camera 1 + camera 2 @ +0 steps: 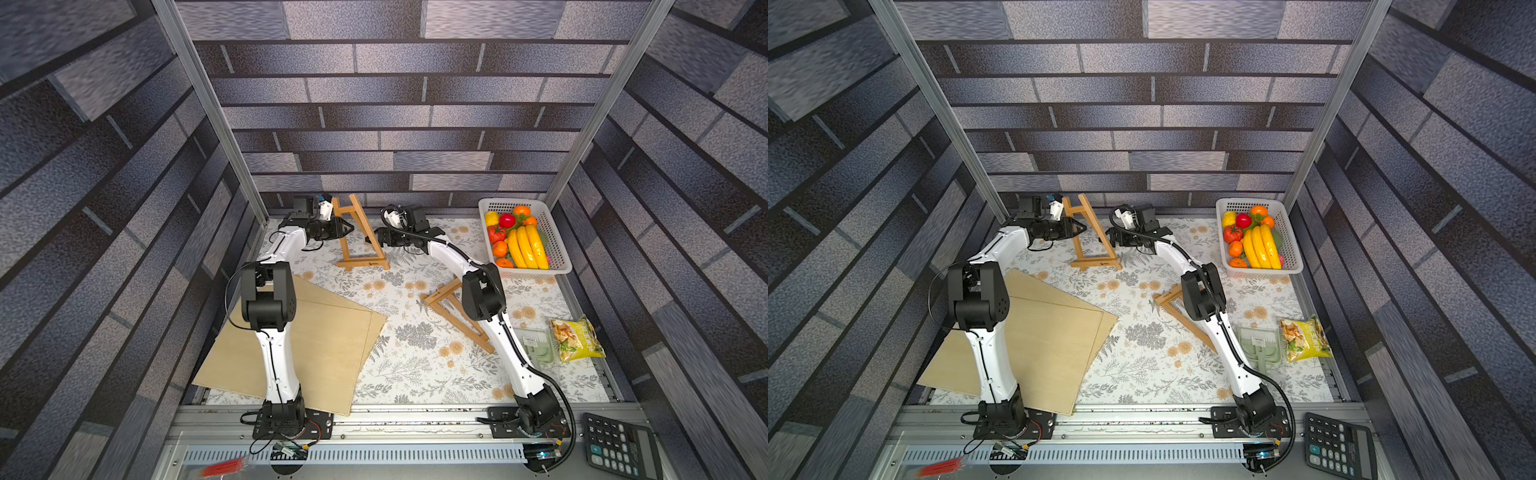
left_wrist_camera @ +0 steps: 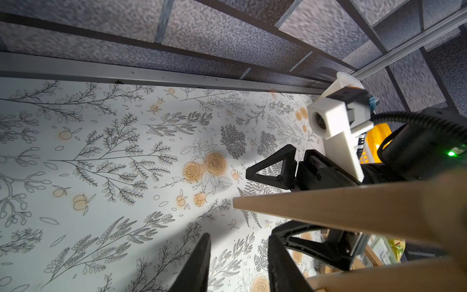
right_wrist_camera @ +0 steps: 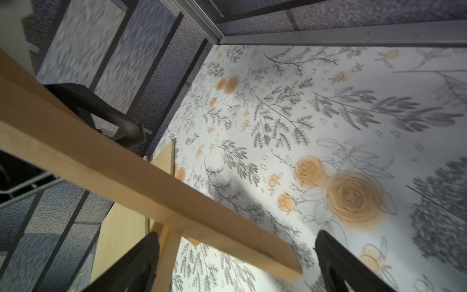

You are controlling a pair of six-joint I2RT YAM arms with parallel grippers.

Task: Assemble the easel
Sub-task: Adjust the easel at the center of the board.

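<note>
two claws flank upright easel (image 1: pixel 365 263); right claw (image 3: pixel 236 237) gapes wide astride it, left claw (image 2: pixel 240 236) half-open, gripping one of its bars.

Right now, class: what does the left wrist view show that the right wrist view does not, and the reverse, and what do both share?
Left wrist view only: the right arm's white camera mount and a patch of yellow fruit. Right wrist view only: the plywood boards. Both: the easel, the right gripper open astride one of its bars, the floral table cover, the brick-pattern wall.
</note>
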